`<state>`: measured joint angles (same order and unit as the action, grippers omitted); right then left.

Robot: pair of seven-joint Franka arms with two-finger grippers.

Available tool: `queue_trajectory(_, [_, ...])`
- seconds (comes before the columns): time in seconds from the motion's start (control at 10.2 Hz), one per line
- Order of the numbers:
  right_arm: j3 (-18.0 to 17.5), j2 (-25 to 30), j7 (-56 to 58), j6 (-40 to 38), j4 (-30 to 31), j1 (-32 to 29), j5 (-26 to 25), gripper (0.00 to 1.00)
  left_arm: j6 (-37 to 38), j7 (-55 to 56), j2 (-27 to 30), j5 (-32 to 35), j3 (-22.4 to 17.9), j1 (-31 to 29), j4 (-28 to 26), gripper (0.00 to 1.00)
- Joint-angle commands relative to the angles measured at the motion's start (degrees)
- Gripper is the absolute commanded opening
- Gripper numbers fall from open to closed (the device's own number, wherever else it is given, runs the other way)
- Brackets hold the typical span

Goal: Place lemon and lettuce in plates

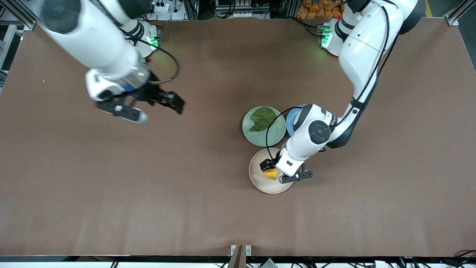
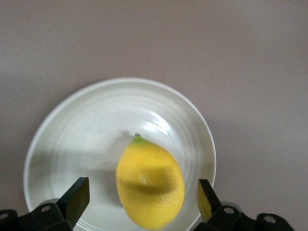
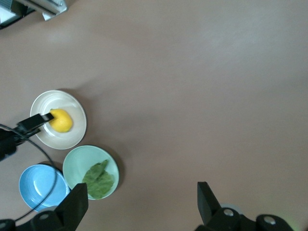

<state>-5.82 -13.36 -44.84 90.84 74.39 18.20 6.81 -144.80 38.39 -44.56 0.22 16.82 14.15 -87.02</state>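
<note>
The lemon [image 1: 270,173] lies on the beige plate [image 1: 260,183], between the open fingers of my left gripper [image 1: 270,168], which stands low over that plate. In the left wrist view the lemon [image 2: 150,185] has a gap to each finger of the left gripper [image 2: 142,198], with the beige plate [image 2: 72,134] under it. The lettuce [image 1: 263,118] lies in the mint green plate [image 1: 274,138], farther from the front camera. My right gripper [image 1: 173,102] is open and empty, high over bare table toward the right arm's end. The right wrist view shows the lemon [image 3: 61,120], the lettuce [image 3: 98,180] and both plates [image 3: 68,138] [image 3: 77,161].
A blue plate [image 1: 292,120] sits beside the mint green plate, partly hidden by the left arm; it also shows in the right wrist view [image 3: 38,185]. The brown table [image 1: 148,186] spreads wide around the plates.
</note>
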Motion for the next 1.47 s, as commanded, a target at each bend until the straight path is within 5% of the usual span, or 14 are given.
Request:
queue_trajectory(0.0, [-0.68,3.42,8.06,-2.68,-0.46,-8.06,-0.39,1.0,5.2,0.28,4.81,1.01,-2.48,-2.53,-0.87,1.0])
queue_trajectory(0.68, [-0.51,6.05,27.59,-8.66,-3.47,-16.88,-4.68,1.0,24.8,-0.95,15.8,5.32,-4.25,-11.16,-2.26,1.0])
queue_trajectory(0.98, [-0.6,7.21,31.89,-9.72,-3.2,-18.63,-6.37,1.0,26.59,-9.17,28.25,4.71,-13.98,-6.42,-15.05,1.0])
queue_trajectory(1.37, [-0.77,6.94,36.12,-9.46,-2.15,-19.17,-9.01,1.0,26.68,-19.06,40.95,4.35,-13.75,-11.07,-27.93,1.0])
